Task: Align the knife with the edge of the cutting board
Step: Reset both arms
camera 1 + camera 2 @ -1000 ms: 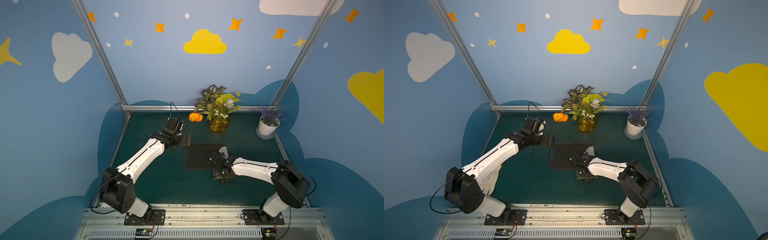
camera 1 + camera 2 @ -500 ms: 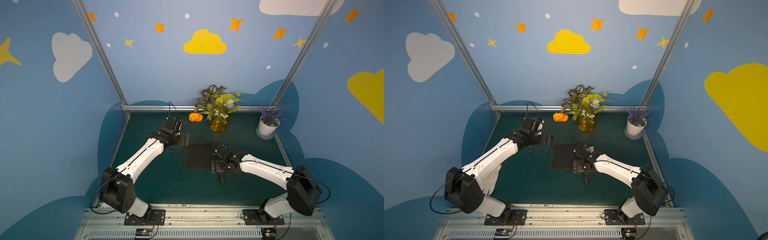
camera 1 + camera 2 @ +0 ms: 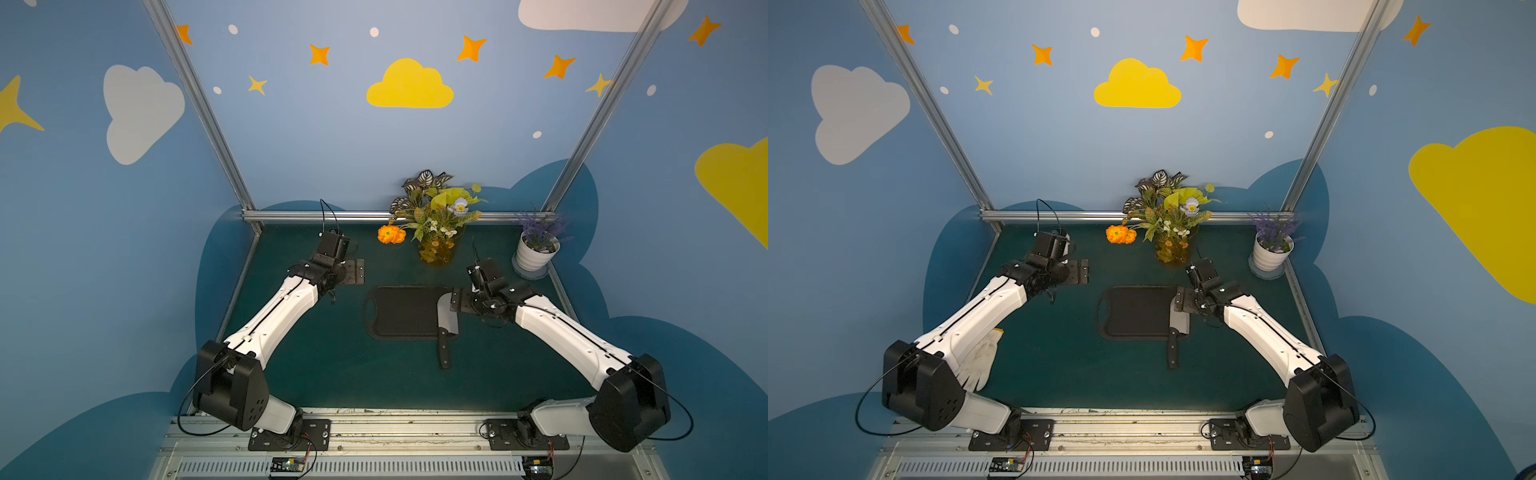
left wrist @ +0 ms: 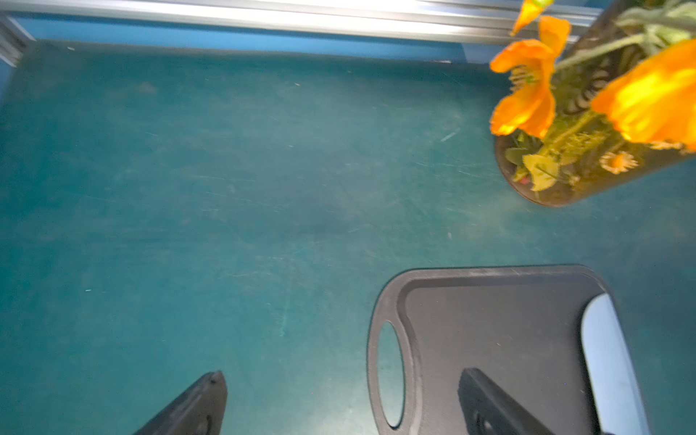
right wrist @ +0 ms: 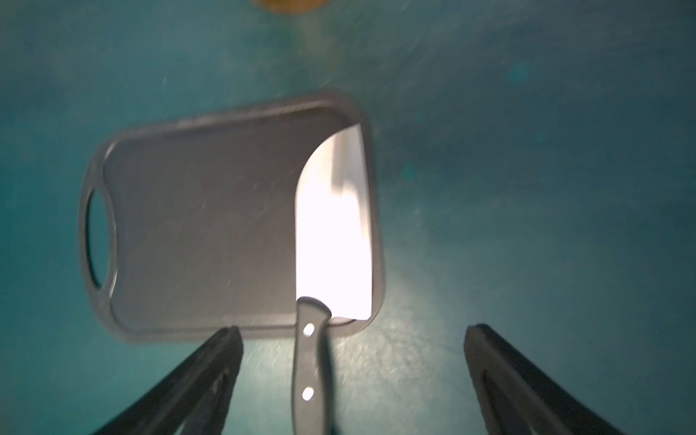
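The black cutting board (image 3: 399, 311) (image 3: 1133, 311) lies flat mid-table, its handle hole at the left end. On it rests the knife (image 3: 447, 318) (image 3: 1179, 320), blade along the board's right short edge. Its black handle (image 3: 444, 353) sticks out over the near edge onto the mat. My right gripper (image 3: 459, 301) (image 3: 1183, 300) hovers open by the board's right edge, holding nothing. In the right wrist view the knife (image 5: 331, 226) and board (image 5: 203, 226) lie ahead of the right gripper (image 5: 352, 339). My left gripper (image 3: 355, 271) (image 4: 346, 388) is open, left of the board (image 4: 489, 331).
A vase of flowers (image 3: 436, 249) with an orange bloom (image 3: 390, 235) stands behind the board. A white pot of lavender (image 3: 536, 257) sits at the back right. A white glove (image 3: 980, 361) lies under my left arm. An aluminium rail (image 3: 374, 216) bounds the back.
My right gripper has opened, let go of the knife and drawn back to the right of the board. The knife stays along the board's right edge. My left arm has barely moved.
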Tool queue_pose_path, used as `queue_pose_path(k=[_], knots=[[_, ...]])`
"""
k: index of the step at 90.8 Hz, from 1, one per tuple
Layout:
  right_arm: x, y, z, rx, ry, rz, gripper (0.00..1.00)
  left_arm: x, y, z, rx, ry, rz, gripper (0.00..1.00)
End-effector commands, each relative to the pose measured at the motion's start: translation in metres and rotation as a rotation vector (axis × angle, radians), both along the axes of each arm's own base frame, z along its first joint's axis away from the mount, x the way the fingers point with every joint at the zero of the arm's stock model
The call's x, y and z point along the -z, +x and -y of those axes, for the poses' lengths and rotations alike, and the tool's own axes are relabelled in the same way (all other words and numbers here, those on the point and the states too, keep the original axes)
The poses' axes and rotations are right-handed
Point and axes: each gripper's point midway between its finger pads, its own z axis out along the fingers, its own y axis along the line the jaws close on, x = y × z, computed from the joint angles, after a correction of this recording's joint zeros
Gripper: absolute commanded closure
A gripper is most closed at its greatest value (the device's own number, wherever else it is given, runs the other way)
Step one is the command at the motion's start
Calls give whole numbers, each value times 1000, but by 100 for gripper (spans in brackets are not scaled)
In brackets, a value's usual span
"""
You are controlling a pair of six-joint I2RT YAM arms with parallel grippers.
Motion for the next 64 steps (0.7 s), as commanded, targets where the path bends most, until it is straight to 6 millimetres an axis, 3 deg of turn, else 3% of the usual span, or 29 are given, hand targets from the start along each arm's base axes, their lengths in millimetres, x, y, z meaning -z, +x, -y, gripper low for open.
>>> queue_pose_path(k=[1,30,64], knots=[[-15,10,16,16,13,18,2,-8,1,-19,-38,74,60,0],[-35,27,81,175,-13,91,2,-19,-4,-39,-54,156,177,0],[-40,45,132,331,-46,184,2,-21,-29,-84,-177,109,278,0]])
